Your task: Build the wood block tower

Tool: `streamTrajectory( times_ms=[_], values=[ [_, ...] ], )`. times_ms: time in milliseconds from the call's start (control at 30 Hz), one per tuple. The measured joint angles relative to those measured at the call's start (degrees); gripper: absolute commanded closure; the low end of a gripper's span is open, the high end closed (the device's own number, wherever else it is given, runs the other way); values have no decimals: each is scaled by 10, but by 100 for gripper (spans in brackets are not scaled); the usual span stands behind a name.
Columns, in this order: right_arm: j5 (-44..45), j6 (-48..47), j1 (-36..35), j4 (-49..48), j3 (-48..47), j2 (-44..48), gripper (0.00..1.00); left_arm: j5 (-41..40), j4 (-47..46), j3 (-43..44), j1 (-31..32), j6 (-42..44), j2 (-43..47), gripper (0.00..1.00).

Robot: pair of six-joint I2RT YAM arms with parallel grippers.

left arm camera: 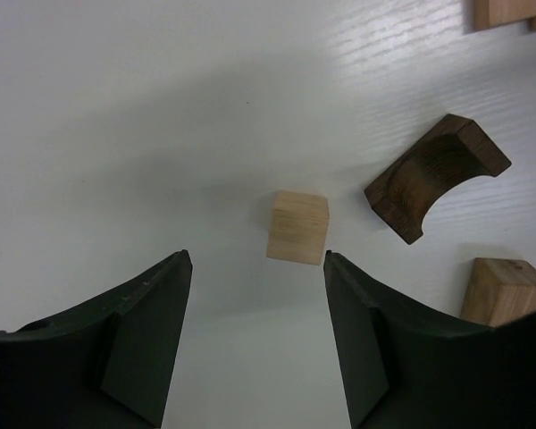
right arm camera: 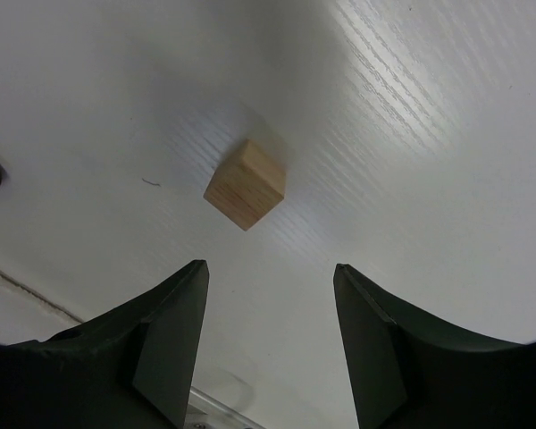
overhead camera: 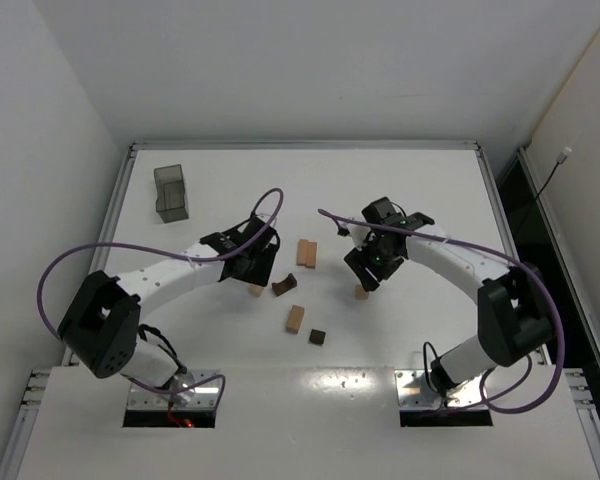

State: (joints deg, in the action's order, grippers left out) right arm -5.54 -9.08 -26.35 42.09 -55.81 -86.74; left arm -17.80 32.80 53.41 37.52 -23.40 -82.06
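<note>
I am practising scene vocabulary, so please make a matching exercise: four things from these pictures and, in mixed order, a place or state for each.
1. grey bin
2. arch block
3. dark cube
4. left gripper

A. open above a tan cube
B. lowest block in the top view
C. far left, away from all blocks
D. curved, beside that tan cube

Pairs: 1-C, 2-D, 3-B, 4-A.

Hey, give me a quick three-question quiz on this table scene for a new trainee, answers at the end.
1. True or false: the left hand is shut on the tan cube.
2. Which piece lies nearest that cube? A dark arch, B grey bin, C dark cube.
3. What sits under the right hand?
Key: 1 false, it is open; 2 A; 3 a second tan cube.
</note>
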Motion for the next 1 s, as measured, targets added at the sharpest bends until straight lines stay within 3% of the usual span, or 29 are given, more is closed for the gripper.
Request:
streamTrajectory(
  times_ms=[67, 600, 1000],
  values=[
    [0, 13, 0, 0, -3, -6, 45, 17, 3, 0, -4, 1, -12, 49],
    [-11, 48, 16, 9, -19, -18, 45, 71, 9, -4, -9, 2, -71, 49],
    [-21, 56, 33, 13, -20, -25, 45, 90, 7, -4, -25, 5, -90, 55]
  ],
)
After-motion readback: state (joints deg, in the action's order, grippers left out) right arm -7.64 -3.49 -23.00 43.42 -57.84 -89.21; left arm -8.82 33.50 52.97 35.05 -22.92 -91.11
